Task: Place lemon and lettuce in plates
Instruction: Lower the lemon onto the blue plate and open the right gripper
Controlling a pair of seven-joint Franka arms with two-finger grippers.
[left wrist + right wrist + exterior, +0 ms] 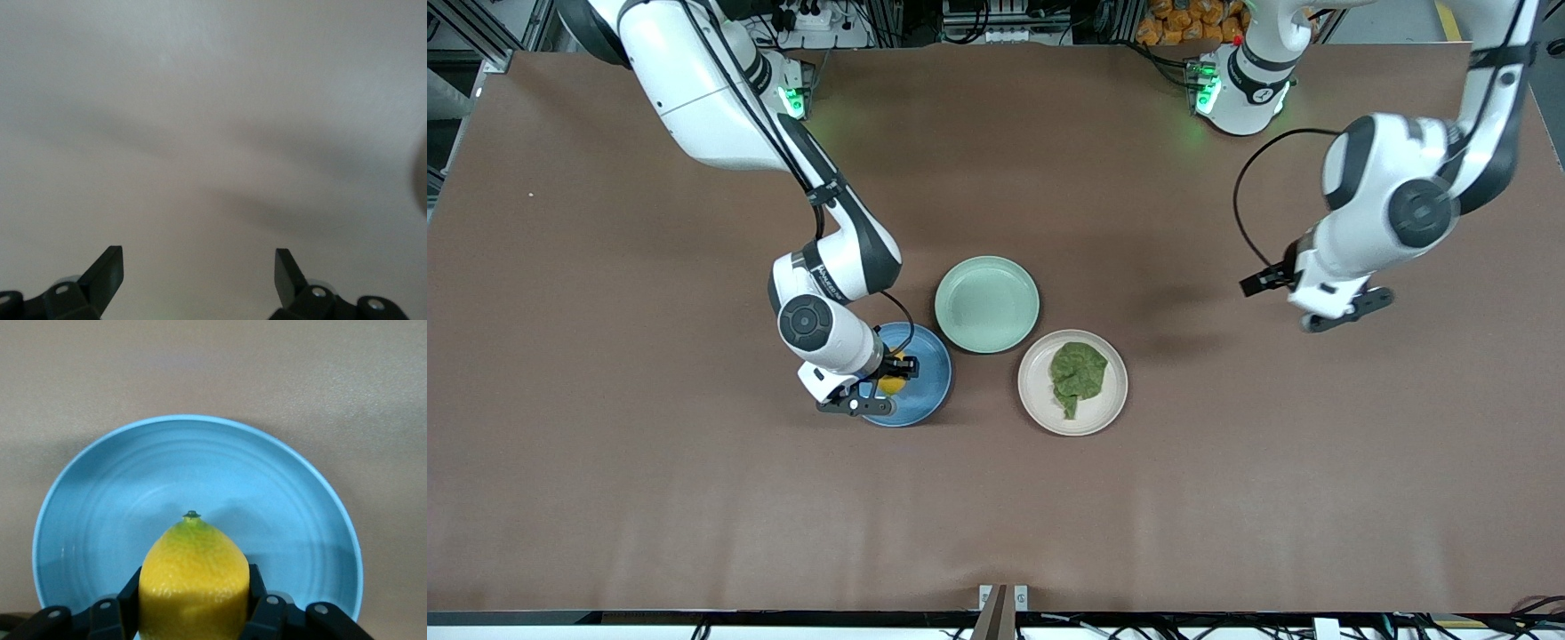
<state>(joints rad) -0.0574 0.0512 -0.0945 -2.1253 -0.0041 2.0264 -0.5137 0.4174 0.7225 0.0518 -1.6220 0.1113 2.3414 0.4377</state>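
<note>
My right gripper [891, 375] is opening around the yellow lemon [893, 384] over the blue plate [929, 382]. In the right wrist view the lemon [193, 583] sits between the fingers [130, 590], its pointed tip toward the blue plate [107, 500]. The dark green lettuce [1077, 375] lies in the cream-white plate [1038, 402], beside the blue plate toward the left arm's end of the table. My left gripper [1334, 313] is open and empty, up over bare table toward the left arm's end; its wrist view shows its gripper [199, 268] over bare table only.
An empty pale mint-green plate [987, 304] lies between the blue and cream-white plates, a little farther from the front camera. The brown table [605, 498] is bare around the three plates.
</note>
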